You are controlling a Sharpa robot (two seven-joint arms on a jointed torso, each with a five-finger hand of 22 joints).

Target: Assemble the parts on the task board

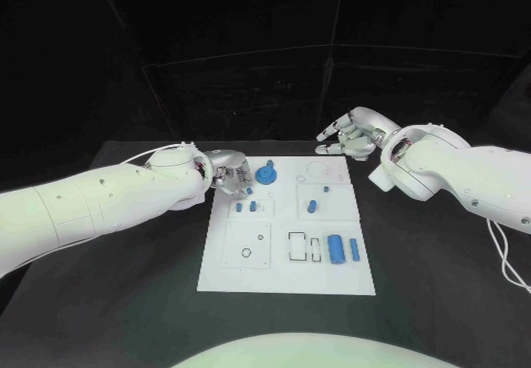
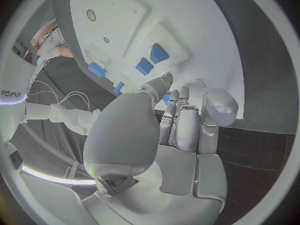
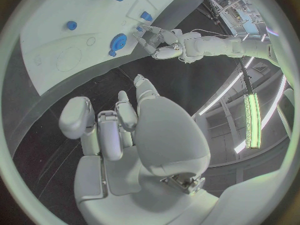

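The left hand point(image 1: 227, 175) is poised at the far-left corner of the white rectangular task board point(image 1: 288, 276), fingers curled together; whether a part is held cannot be told. The right hand point(image 1: 352, 132) is held above the black surface point(image 1: 133, 307) beyond the board, fingers apart and empty. Seemingly a small blue part point(image 1: 242, 206) is to be picked next, calling for a precise pinch.

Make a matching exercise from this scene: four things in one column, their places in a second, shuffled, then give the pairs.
Things:
1. left hand
2. right hand
3. blue gear-shaped part
4. two large blue cylinders

Places:
A. off the task board, beyond its far right corner
B. near end of the board, right side
C. at the board's far left edge
D. far end of the board, beside the left hand

Pairs: 1-C, 2-A, 3-D, 4-B
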